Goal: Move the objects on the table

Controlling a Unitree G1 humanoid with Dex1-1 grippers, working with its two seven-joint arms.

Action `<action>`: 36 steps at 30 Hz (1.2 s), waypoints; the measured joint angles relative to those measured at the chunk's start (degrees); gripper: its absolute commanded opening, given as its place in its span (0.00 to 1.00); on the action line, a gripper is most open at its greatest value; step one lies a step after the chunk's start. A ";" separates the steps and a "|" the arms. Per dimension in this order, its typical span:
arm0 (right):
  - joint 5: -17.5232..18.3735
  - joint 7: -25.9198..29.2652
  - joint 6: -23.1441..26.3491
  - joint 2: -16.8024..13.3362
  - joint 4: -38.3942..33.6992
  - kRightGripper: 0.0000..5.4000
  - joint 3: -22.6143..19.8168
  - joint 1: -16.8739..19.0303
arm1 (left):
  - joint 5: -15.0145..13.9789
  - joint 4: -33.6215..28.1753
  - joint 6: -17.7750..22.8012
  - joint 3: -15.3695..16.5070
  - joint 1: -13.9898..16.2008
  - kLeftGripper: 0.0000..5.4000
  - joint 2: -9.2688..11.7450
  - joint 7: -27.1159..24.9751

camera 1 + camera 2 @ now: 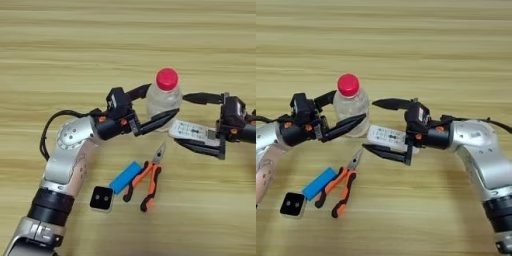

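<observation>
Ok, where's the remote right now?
The remote lies mid-table below the right gripper's open fingers, just right of the bottle that the left gripper straddles, with the pliers nearer the robot.

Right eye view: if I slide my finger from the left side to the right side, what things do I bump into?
Left gripper → small black square block → blue block → orange-handled pliers → bottle with the red cap → white remote → right gripper's silver arm.
</observation>
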 measured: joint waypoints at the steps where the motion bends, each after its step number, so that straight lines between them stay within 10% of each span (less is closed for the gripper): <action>1: -0.43 -0.12 0.72 0.44 0.00 1.00 0.52 -0.23 | 0.00 -0.14 0.03 -0.16 0.05 0.58 0.00 0.00; 12: -3.25 -3.62 1.92 3.72 0.50 1.00 2.40 -1.74 | -0.01 -1.96 0.60 -1.76 1.52 0.58 -0.02 0.02; 36: -3.58 -4.60 2.23 5.50 -0.72 0.61 2.63 -2.82 | 0.01 -1.83 0.37 -2.31 1.64 0.58 -0.19 0.79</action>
